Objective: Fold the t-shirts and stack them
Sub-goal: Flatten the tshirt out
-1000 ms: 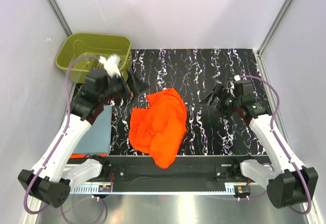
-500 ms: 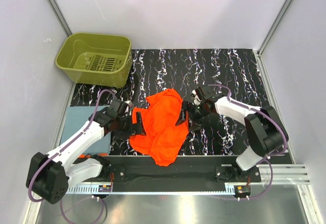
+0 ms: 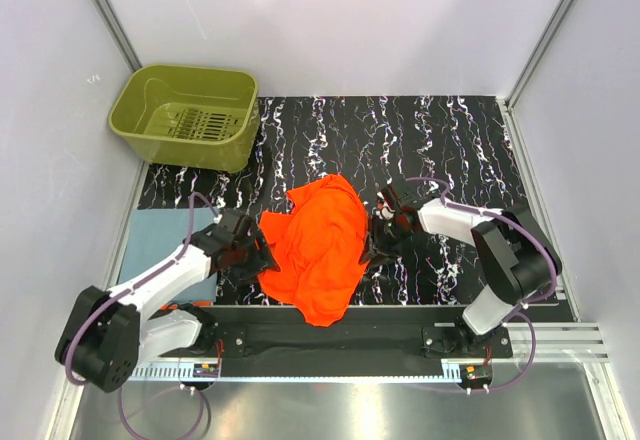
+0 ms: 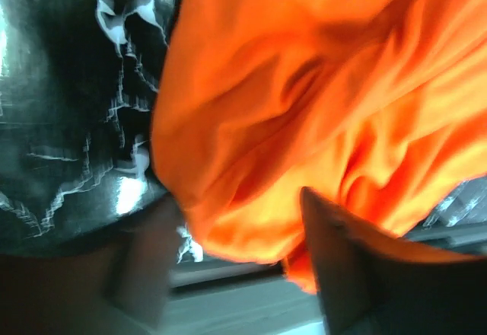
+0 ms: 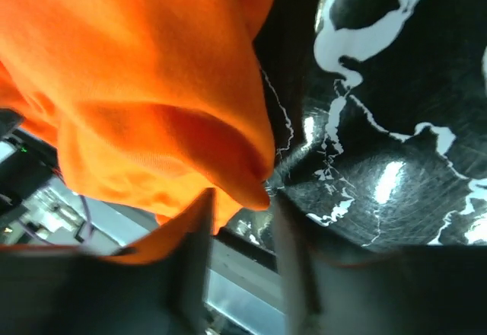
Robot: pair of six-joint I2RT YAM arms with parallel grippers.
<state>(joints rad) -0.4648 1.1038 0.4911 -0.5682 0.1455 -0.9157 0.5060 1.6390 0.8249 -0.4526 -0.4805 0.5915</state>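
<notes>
Arms: two, both stretched low over the near part of the table (image 3: 450, 140), wrists turned in toward each other. Left gripper (image 3: 256, 256) is down at the left edge of the crumpled orange t-shirt (image 3: 320, 245). In the left wrist view its fingers (image 4: 335, 266) are spread, with a bunched fold of orange cloth sitting between them; not clamped. Right gripper (image 3: 375, 242) is at the shirt's right edge, jaws apart. In the right wrist view the hem hangs just above the gap, nothing pinched.

T-shirts: at least three. One orange one lies crumpled in a heap at centre near the front edge, between the two grippers. Blue-grey t-shirt (image 3: 162, 235) lies as a flat folded rectangle at near left, with the left arm crossing above it, another orange one folded under it, apart from the crumpled one.

Basket (image 3: 180, 148): one, olive green, far-left corner, well apart from the shirts.
</notes>
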